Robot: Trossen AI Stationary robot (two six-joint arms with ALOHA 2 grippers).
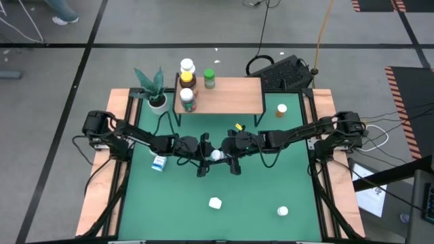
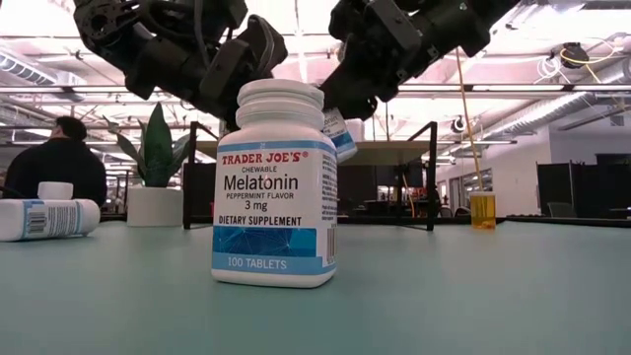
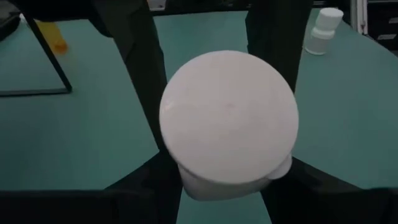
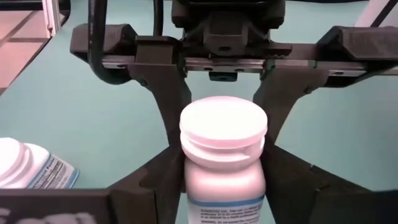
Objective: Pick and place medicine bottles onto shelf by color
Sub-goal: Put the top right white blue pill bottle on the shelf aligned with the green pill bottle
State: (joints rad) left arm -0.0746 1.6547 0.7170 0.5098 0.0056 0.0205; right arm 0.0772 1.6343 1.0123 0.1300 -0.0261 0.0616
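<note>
A white-capped bottle with a white-and-blue label (image 1: 216, 155) hangs above the middle of the green table, cap toward the left arm. My left gripper (image 3: 227, 180) and my right gripper (image 4: 224, 186) meet there nose to nose, both shut on it. The low view shows the bottle tilted (image 2: 340, 133) under both arms. The wooden shelf (image 1: 230, 98) stands on thin black legs at the far side. It carries an amber bottle (image 1: 187, 71), a green one (image 1: 209, 78) and two more bottles (image 1: 188, 99), all upright. My left gripper pinches the bottle at its cap end (image 3: 171, 155) between its two fingers, coming nearly level from the table's left; the cap's round top faces its camera. The bottle is lifted clear of the table. My right gripper pinches the bottle's body just below the cap (image 4: 193, 180), one finger (image 4: 155, 180) on each side. It comes from the table's right, slanting slightly down, along the bottle's length.
An orange bottle (image 1: 281, 109) stands right of the shelf. A white-and-blue bottle (image 1: 159, 163) lies on its side at the left. Two white bottles (image 1: 215, 202) (image 1: 283, 211) stand near the front edge. A potted plant (image 1: 154, 88) sits left of the shelf.
</note>
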